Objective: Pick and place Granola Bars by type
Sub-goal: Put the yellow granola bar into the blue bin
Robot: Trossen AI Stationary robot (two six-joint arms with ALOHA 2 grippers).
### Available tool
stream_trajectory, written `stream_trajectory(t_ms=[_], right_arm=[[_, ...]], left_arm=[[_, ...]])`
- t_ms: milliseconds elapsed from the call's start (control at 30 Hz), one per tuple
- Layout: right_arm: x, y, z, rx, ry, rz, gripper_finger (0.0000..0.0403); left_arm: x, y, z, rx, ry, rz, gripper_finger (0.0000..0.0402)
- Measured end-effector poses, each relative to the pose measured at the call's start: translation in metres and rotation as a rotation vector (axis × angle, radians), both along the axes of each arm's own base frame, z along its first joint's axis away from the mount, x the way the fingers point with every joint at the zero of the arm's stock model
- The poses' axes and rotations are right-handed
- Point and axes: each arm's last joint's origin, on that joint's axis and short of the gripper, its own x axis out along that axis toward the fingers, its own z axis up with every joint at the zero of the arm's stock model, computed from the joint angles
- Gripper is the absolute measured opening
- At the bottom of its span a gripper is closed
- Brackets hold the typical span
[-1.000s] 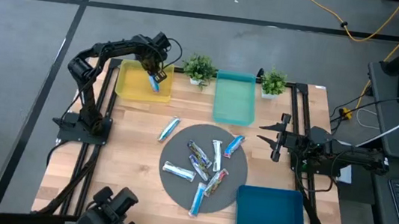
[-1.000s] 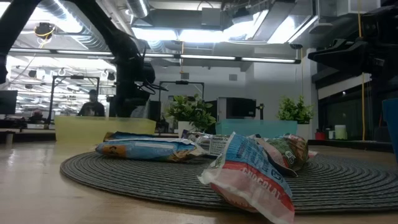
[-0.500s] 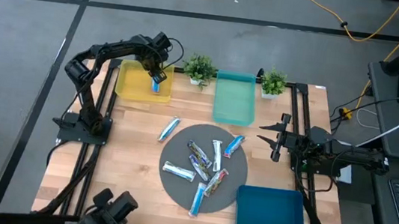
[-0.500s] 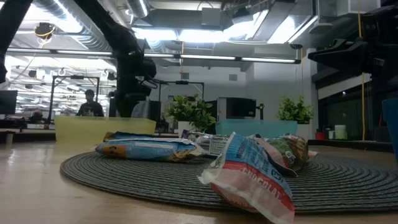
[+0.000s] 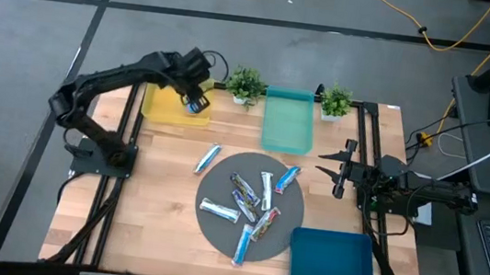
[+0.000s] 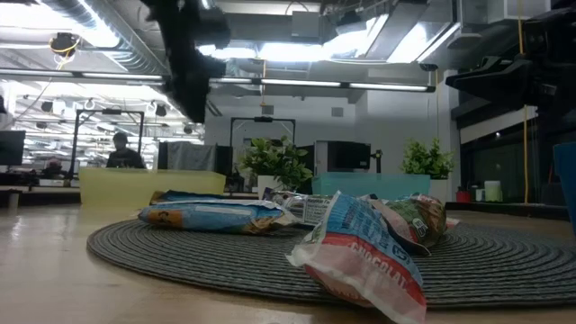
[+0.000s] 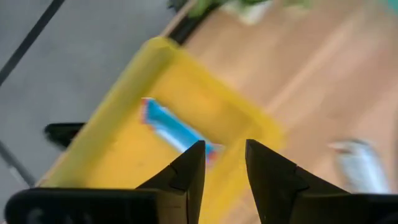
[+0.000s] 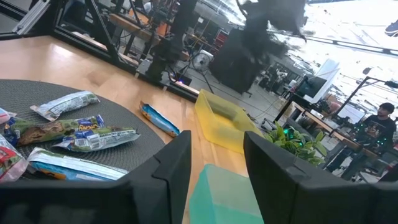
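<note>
My left gripper hovers open and empty above the right side of the yellow tray at the table's far left. A blue-and-white granola bar lies flat on that tray's floor. Several more bars lie scattered on the round grey mat in the middle of the table. One silvery bar rests on the wood just left of the mat. My right gripper waits open near the table's right edge, level and pointing left.
A teal tray sits at the far edge, between two small potted plants. A dark blue tray lies at the near right corner. Bare wood shows to the left of the mat and along the near edge.
My left gripper has risen from just over the yellow tray, and its arm has swung out toward the table's left. The blue bar that showed at its fingers a second ago now lies in the tray. The right arm has kept still.
</note>
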Motion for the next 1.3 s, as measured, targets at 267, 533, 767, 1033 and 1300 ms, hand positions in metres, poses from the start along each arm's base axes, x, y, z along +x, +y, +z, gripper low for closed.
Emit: stream_trajectory(t_ms=[267, 533, 767, 1033, 1300], right_arm=[[0.0, 0.0, 0.0, 0.02, -0.002, 0.001, 0.015], [0.0, 0.0, 0.0, 0.143, -0.017, 0.006, 0.015], [0.0, 0.0, 0.0, 0.309, -0.036, 0.012, 0.015], [0.0, 0.0, 0.0, 0.374, -0.044, 0.014, 0.015], [0.0, 0.0, 0.0, 0.387, -0.046, 0.015, 0.015]], left_arm=[[0.026, -0.081, 0.014, -0.019, -0.072, -0.146, 0.0098], [0.042, -0.148, 0.011, -0.002, -0.101, -0.217, 0.0098], [0.04, -0.177, -0.002, 0.077, -0.095, -0.171, 0.0098], [0.027, -0.181, -0.048, 0.148, 0.01, -0.115, 0.0097], [0.02, -0.18, -0.091, 0.063, 0.008, -0.123, 0.0107]])
